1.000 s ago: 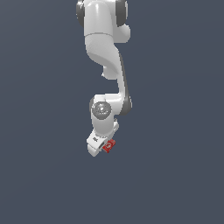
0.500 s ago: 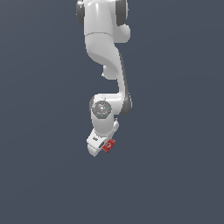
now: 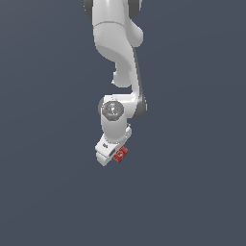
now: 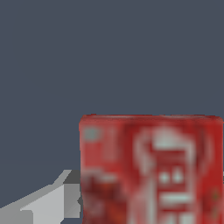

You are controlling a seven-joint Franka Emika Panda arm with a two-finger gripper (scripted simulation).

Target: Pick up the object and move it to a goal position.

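Note:
The red box (image 3: 120, 153) with a white printed label shows at the tip of my gripper (image 3: 114, 156), on the exterior view's right side of the white hand. In the wrist view the box (image 4: 151, 168) fills the lower right close to the camera. One grey finger (image 4: 57, 201) presses against its side; the other finger is hidden behind the box. The gripper looks shut on the box. The arm hangs down from the top of the exterior view.
A plain dark grey-blue surface (image 3: 53, 192) fills the rest of both views. No other objects, edges or a goal marker show.

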